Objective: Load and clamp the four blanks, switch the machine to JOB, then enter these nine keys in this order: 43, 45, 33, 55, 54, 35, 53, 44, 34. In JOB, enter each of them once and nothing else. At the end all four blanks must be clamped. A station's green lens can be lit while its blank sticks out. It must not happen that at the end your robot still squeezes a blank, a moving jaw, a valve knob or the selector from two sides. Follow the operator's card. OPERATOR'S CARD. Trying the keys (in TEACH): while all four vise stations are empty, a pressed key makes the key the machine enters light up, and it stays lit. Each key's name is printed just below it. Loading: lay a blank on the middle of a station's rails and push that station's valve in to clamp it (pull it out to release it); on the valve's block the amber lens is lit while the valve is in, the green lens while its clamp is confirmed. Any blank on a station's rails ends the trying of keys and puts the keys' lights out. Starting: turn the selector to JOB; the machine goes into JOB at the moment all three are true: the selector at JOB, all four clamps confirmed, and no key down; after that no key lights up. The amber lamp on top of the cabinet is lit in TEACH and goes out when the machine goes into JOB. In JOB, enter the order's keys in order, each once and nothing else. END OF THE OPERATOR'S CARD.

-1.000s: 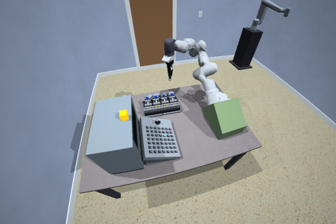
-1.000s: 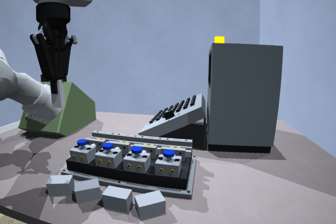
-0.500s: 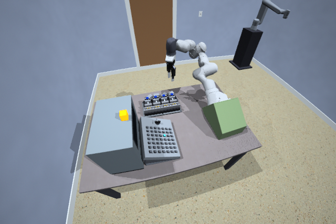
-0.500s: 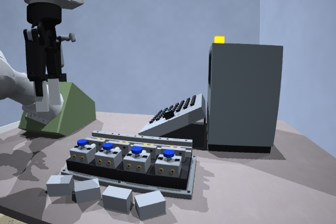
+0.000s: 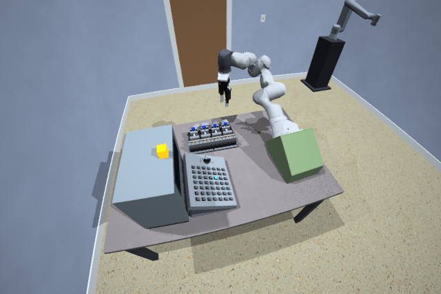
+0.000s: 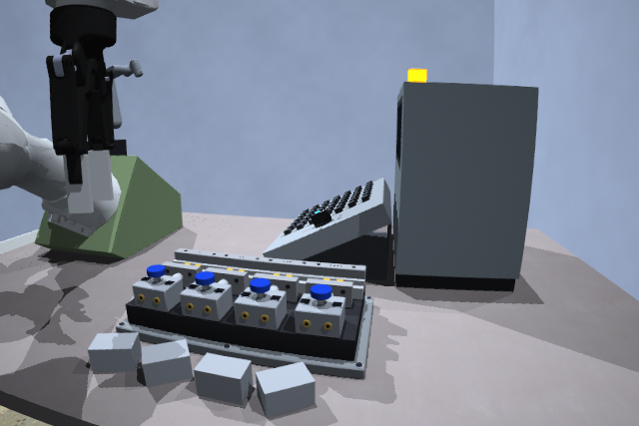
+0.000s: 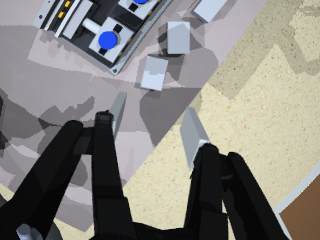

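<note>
My gripper [image 5: 224, 101] [image 6: 91, 199] [image 7: 154, 111] is partly open and empty, high beside the vise unit [image 5: 213, 147] [image 6: 242, 338]. Several grey blanks, among them one blank [image 6: 113, 354] [image 7: 154, 73] and another [image 6: 286, 390], lie in a row on the table beside the unit. No blank shows on the rails. Each station has a blue valve knob, such as the end knob [image 6: 156, 270] [image 7: 107, 40]; no lens looks lit. On the key panel [image 5: 211, 208], one key [image 5: 216, 177] [image 6: 317, 212] glows cyan; its name is unreadable. The selector [image 5: 206, 160] [image 6: 320, 218] is too small to read. The amber lamp [image 5: 162, 151] [image 6: 416, 75] is lit.
The tall grey cabinet [image 5: 145, 173] [image 6: 464, 179] stands beside the key panel. A green wedge-shaped block [image 5: 300, 157] [image 6: 149, 210] is by the arm's base. The table edge runs close behind the blanks.
</note>
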Robot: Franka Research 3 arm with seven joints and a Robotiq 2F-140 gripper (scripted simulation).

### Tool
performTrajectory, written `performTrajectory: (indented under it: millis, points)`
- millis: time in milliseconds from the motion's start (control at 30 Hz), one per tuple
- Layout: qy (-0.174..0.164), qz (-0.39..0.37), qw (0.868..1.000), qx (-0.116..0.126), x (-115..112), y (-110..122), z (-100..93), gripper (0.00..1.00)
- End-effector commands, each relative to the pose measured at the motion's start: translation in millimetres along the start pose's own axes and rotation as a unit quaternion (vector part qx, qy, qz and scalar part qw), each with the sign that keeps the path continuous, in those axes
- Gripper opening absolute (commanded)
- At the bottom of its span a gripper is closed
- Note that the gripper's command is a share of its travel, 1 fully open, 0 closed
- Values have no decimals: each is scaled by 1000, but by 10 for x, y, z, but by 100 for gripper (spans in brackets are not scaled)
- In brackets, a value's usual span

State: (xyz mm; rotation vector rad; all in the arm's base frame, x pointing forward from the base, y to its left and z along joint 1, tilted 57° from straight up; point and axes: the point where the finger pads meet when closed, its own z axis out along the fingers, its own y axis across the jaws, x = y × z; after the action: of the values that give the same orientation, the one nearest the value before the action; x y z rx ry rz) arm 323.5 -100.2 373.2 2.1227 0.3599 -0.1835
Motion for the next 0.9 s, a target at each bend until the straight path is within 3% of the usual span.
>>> performTrajectory:
  millis: [0,567,867]
  points:
    - [0,-8,1000,-1,-7,7,7,40]
    - [0,-9,1000,-1,-7,7,106,40]
    - [0,-8,1000,-1,-7,8,429,40]
